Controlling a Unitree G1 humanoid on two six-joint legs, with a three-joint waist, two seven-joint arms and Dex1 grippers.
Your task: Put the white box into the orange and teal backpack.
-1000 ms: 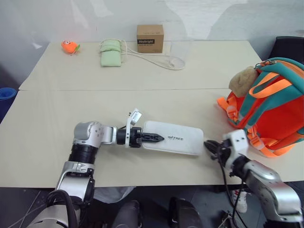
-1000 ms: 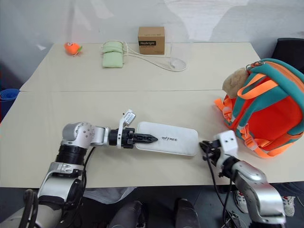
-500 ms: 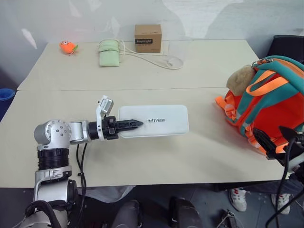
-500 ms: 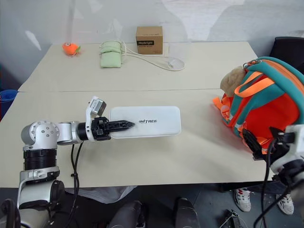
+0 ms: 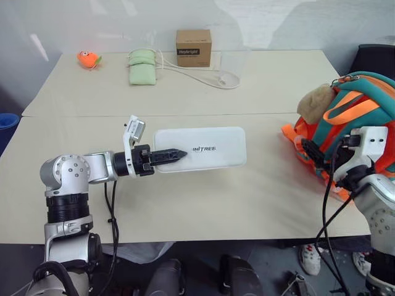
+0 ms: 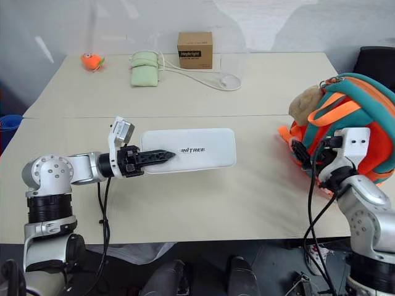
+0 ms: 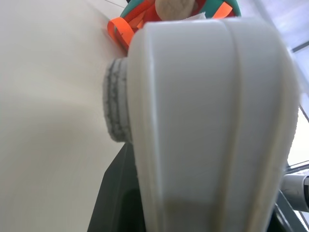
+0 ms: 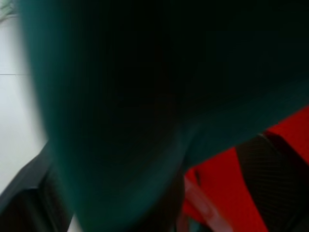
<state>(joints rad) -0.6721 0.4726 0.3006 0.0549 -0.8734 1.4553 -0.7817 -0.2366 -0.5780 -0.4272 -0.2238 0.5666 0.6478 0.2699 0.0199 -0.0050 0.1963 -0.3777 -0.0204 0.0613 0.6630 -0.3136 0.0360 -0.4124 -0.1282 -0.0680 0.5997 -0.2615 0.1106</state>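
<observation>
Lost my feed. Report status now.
Left gripper shut on flat white rectangular box, held above the table. Right gripper against orange and teal padded backpack, fingers unclear. Nothing between box and backpack.

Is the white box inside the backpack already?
No, the white box is out over the table, held by the left tool, away from the backpack.

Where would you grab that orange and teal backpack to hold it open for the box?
Probably the teal top edge of the orange and teal backpack, reached from the robot's right. It stands upright with its straps facing the right gripper, which is already at its front.
</observation>
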